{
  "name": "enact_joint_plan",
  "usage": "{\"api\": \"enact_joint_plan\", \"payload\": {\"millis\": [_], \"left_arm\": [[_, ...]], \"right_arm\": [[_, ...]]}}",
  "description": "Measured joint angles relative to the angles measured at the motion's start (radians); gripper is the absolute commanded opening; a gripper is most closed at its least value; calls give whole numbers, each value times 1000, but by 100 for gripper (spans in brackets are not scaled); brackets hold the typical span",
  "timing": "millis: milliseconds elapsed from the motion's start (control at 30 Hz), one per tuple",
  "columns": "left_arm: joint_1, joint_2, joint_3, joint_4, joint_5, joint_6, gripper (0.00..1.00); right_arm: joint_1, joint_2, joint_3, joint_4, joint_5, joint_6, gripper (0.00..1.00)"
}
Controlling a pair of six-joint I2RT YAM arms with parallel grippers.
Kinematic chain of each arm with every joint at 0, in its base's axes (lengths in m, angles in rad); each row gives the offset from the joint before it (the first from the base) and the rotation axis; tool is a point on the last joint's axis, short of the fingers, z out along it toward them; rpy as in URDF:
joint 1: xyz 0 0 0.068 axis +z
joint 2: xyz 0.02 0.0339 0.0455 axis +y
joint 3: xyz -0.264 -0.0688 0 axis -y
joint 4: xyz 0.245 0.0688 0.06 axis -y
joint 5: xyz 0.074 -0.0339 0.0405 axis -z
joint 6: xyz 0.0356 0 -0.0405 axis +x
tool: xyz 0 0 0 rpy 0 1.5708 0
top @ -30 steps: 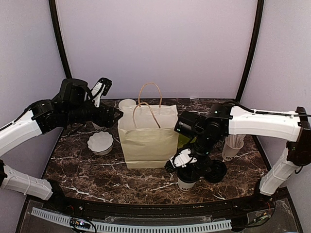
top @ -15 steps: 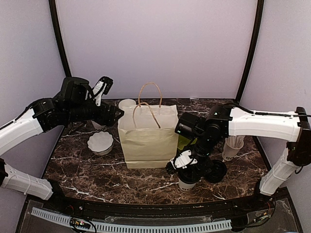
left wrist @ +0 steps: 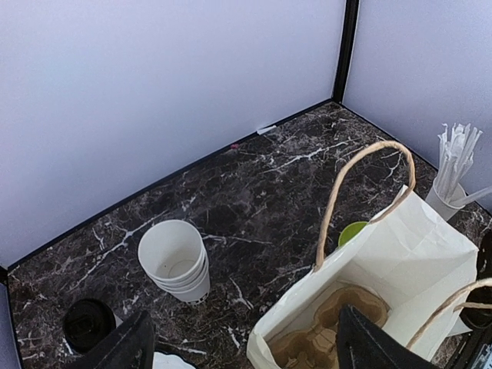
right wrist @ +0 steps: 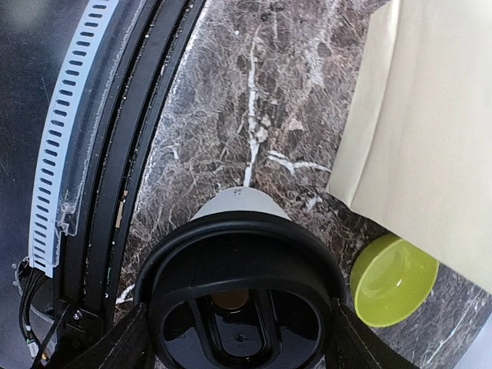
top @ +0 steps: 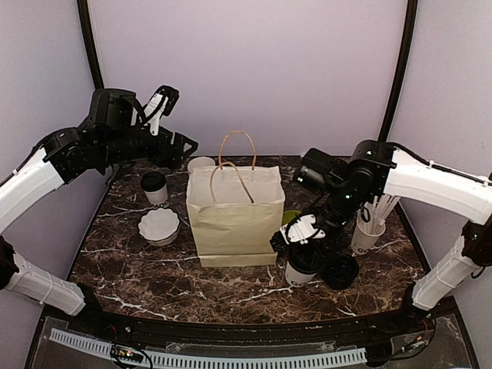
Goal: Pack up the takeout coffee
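My right gripper (top: 303, 257) is shut on a takeout coffee cup (top: 298, 270), white with a black lid (right wrist: 242, 300), just right of the paper bag (top: 234, 215). The cup tilts and seems raised a little off the table. My right gripper's fingers (right wrist: 115, 346) press the lid's sides. A second lidded cup (top: 154, 187) stands at the back left, also in the left wrist view (left wrist: 88, 324). My left gripper (top: 183, 146) hangs open and empty, high above the bag's left rear. A cardboard cup carrier (left wrist: 338, 323) lies inside the bag (left wrist: 430, 254).
A stack of empty white cups (top: 201, 164) stands behind the bag. A white fluted bowl (top: 159, 224) sits left of it. A lime-green bowl (right wrist: 393, 278), a loose black lid (top: 342, 270) and a cup of white sticks (top: 369, 231) are on the right.
My right gripper closed on the cup and carried it up and slightly right. My left arm rose and drew back, uncovering the second lidded cup.
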Motion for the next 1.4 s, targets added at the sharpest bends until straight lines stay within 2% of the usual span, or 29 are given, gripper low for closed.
{"api": "enact_joint_plan", "payload": {"millis": [233,500,633,667,733,867,933,1067,1233,1400], "left_arm": [[3,119,198,-29,9,75,85],[24,339,415,-127,200,176,80],[58,439,458,-184,293,205,73],[67,455,459,-191,311,209,71],[93,487,460,-207,357,212,59],[129,517,461,-216,457,214,18],[133,518,462,-216,498,202,9],[132,517,460,-207,577,187,0],[131,465,371,-159,635,135,0],[131,371,273,-118,652,76,0]], "right_arm": [[-174,-26,81,-58,9,-22,55],[-419,-35,305,-90,-2,-44,55],[-472,-34,417,-79,-21,-39,55],[-474,-34,441,-73,-27,-35,56],[-476,-27,494,-69,-49,-31,56],[-477,-1,618,-65,-121,-16,57],[-474,10,673,-59,-167,-6,57],[-424,13,713,-36,-231,18,57],[-304,47,714,-14,-238,40,57],[-209,124,705,12,-157,43,56]]}}
